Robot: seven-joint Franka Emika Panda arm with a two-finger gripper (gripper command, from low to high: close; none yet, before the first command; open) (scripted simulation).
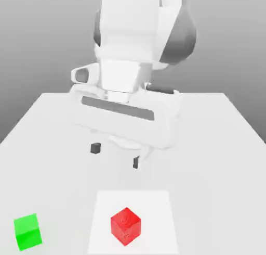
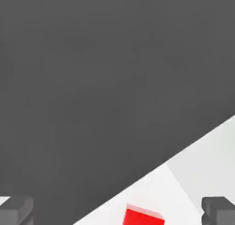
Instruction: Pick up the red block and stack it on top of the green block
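The red block point(image 1: 125, 226) rests on a lighter white square patch point(image 1: 156, 207) at the near edge of the table, and its top edge point(image 2: 143, 216) shows in the hand view. The green block point(image 1: 27, 231) stands on the table at the exterior view's left, well apart from the red one. My gripper point(image 1: 115, 155) hangs open above the table's middle, farther back than the red block, its two dark fingertips point(image 1: 95, 148) spread wide with nothing between them. Both fingertips point(image 2: 17, 211) also show in the hand view.
The white table point(image 1: 218, 144) stretches wide around both blocks. The arm's bulky white body point(image 1: 130, 51) rises behind the gripper. A dark floor point(image 2: 92, 81) lies beyond the table edge in the hand view.
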